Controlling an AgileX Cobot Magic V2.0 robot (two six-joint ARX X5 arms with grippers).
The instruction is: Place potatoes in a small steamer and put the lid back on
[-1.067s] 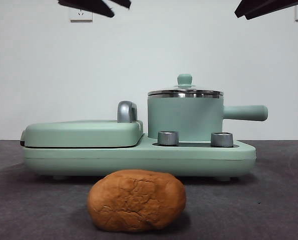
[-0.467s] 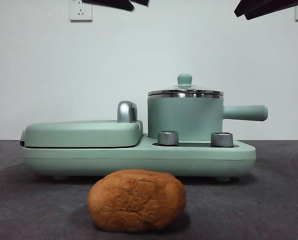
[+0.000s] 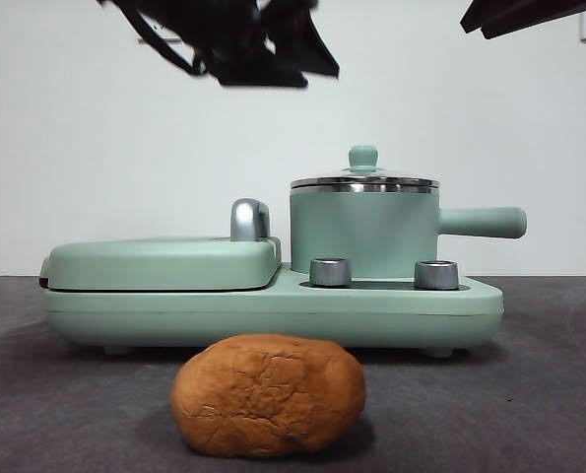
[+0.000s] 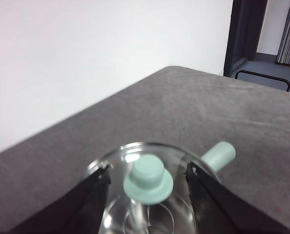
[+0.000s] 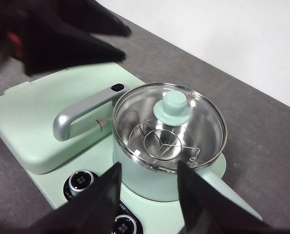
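Front view: the potato (image 3: 268, 395) lies on the table before the small steamer (image 3: 363, 233), whose lid (image 3: 363, 177) is on. Left wrist view: the left gripper (image 4: 145, 176) hangs above the knob, jaws apart — lid removal is the step in hand; next, descend and close. Right wrist view: the right gripper (image 5: 147, 192) waits, jaws apart.

Bare test room, grey-clothed table (image 3: 549, 394), blank white wall (image 3: 96, 148)
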